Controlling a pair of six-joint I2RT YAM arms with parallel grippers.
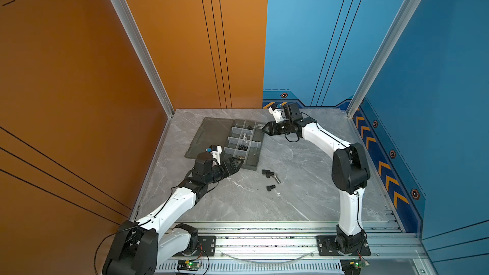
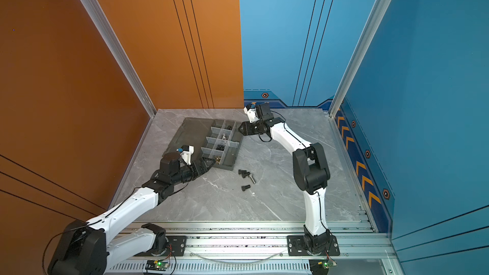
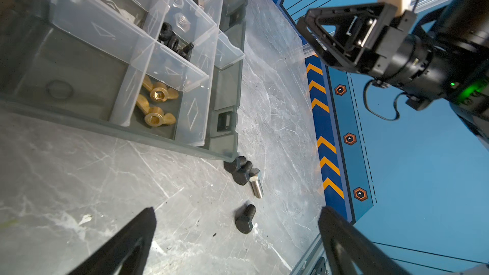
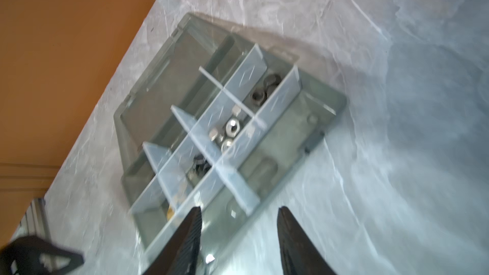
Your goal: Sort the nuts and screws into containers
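Note:
The dark grey tray (image 1: pixel 251 166) (image 2: pixel 227 166) of containers lies at the back left of the table. Its cells hold brass winged nuts (image 3: pixel 158 93), silver nuts (image 4: pixel 231 128), black nuts (image 4: pixel 264 88) and black screws (image 3: pixel 173 41). Loose screws lie on the table in front of the tray: two black ones (image 1: pixel 267 173), a silver one (image 1: pixel 276 179) (image 3: pixel 256 187) and a lone black one (image 1: pixel 270 188) (image 3: pixel 246 219). My left gripper (image 1: pixel 239 164) (image 3: pixel 237 209) is wide open at the tray's near corner. My right gripper (image 1: pixel 264 128) (image 4: pixel 240 207) hangs open and empty at the tray's far right edge.
The tray's flat lid panel (image 1: pixel 209 133) lies open to the left, near the orange wall. The blue wall with chevron stripes (image 1: pixel 383 170) closes the right side. An aluminium rail (image 1: pixel 264 236) runs along the front edge, carrying both arm bases.

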